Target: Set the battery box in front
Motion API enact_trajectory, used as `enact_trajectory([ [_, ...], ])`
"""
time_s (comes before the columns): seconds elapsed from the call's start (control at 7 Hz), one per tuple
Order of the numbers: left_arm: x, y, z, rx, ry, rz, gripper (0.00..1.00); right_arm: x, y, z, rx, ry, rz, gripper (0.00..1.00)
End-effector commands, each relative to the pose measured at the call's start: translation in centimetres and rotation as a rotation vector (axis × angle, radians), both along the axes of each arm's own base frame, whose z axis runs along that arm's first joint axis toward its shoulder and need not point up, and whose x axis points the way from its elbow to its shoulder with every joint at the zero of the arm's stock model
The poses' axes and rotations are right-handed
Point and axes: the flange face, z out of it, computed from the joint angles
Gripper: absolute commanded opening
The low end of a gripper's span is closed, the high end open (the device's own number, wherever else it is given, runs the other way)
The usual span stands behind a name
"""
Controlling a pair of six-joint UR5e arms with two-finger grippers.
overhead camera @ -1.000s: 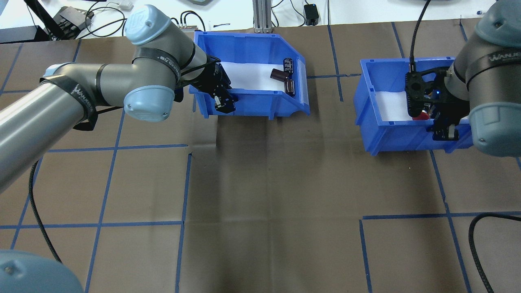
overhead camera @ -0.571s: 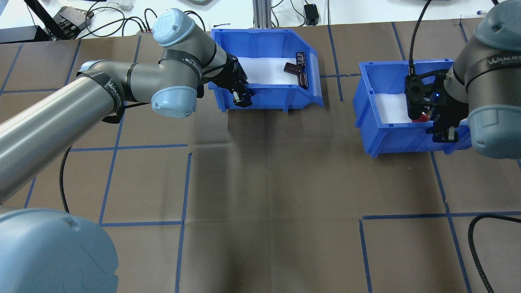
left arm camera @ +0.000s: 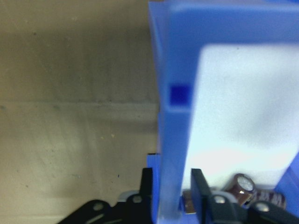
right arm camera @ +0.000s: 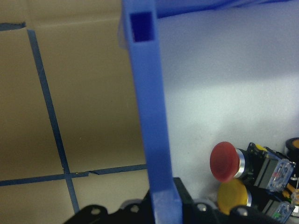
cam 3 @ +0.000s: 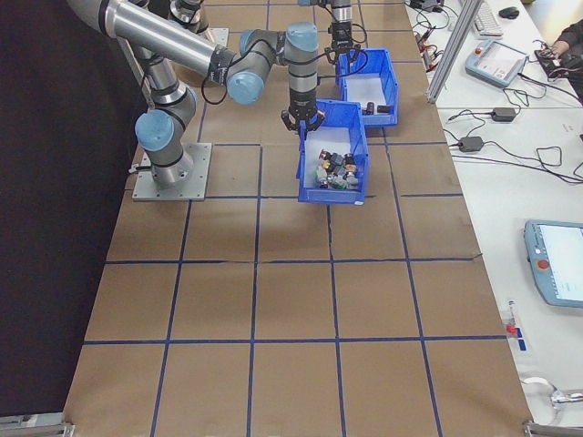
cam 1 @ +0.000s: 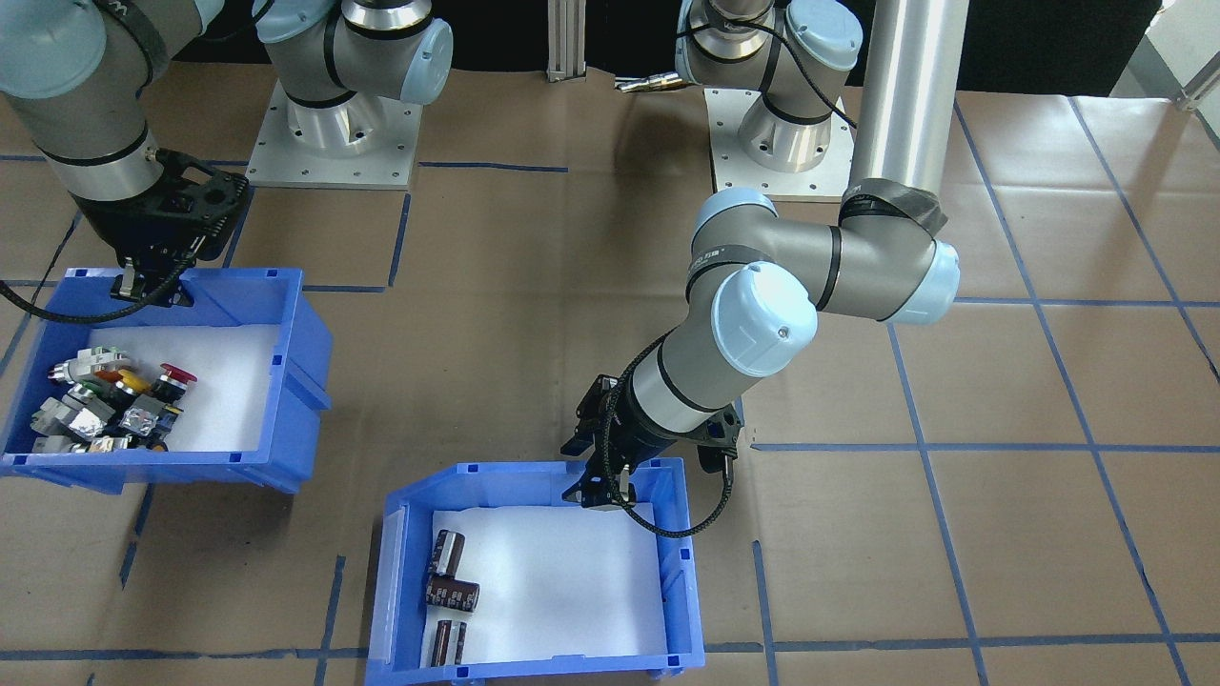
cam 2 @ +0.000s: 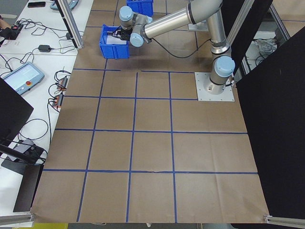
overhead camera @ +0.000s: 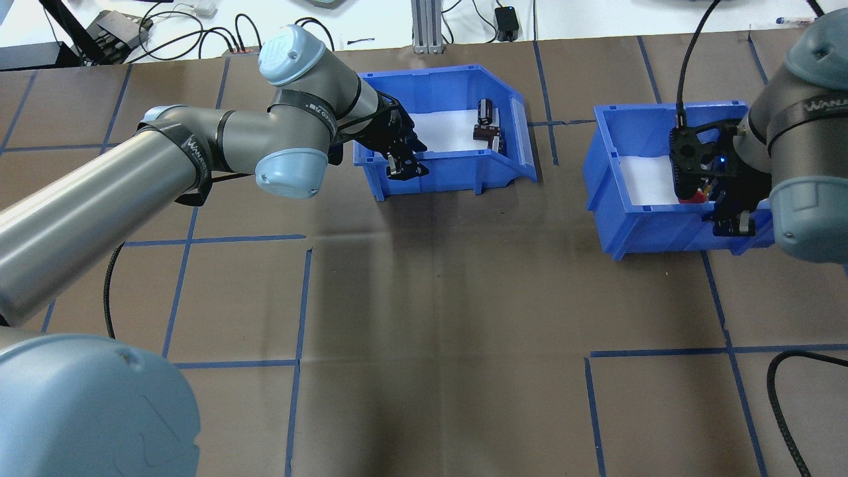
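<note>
Two blue bins sit on our brown-papered bench (overhead camera: 424, 331), and our right arm has hold of one by its wall. Our left end effector (overhead camera: 404, 165) is open around the near wall of the battery box (overhead camera: 457, 175), one finger (left arm camera: 202, 198) inside the bin and the other outside, as the left wrist view shows with the blue wall running up between them. The battery box rests toward the far side of the bench from the robot, left of centre in the overhead view, with its white liner showing and three dark cylinders (cam 1: 448, 591) with silver ends lying together against the end wall farthest from the end effector. Our right end effector (overhead camera: 729, 222) likewise straddles the near wall of the second bin (overhead camera: 636, 228), clamped on it. That bin holds a cluster of push-button switches (cam 1: 105, 405), among them a red mushroom-head button (right arm camera: 225, 161) and a yellow one (right arm camera: 234, 196). The two bins stand well apart, with bare paper and blue tape lines (overhead camera: 301, 298) between them.
</note>
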Motion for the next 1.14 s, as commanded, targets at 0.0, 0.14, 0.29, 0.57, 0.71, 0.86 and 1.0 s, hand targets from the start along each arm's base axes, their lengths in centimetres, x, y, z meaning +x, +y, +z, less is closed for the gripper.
enact_trajectory([
  [0.0, 1.1, 0.7, 3.6, -0.021, 0.009, 0.012, 0.97, -0.1, 0.1, -0.1, 0.003, 0.002, 0.000, 0.00],
  [0.14, 2.5, 1.3, 6.4, -0.010, -0.004, 0.011, 0.97, 0.0, 0.1, 0.0, 0.002, 0.002, -0.002, 0.00],
  [0.29, 4.5, 2.2, 8.8, -0.038, -0.058, -0.070, 0.96, 0.2, 0.6, -0.3, 0.008, 0.002, -0.003, 0.00],
  [0.57, 9.1, 5.1, 13.3, -0.057, -0.205, -0.284, 0.97, 1.6, 4.5, -0.7, 0.000, -0.011, -0.010, 0.00],
  [0.71, 11.2, 7.0, 15.4, -0.068, -0.281, -0.418, 0.96, 3.2, 6.8, -2.1, 0.013, -0.018, -0.020, 0.00],
  [0.86, 12.6, 9.0, 17.2, -0.072, -0.359, -0.572, 0.97, 5.8, 8.0, -2.7, 0.017, -0.018, -0.002, 0.00],
  [1.0, 13.4, 10.9, 18.6, -0.079, -0.425, -0.774, 0.99, 9.3, 8.8, -2.7, 0.004, -0.014, 0.001, 0.00],
])
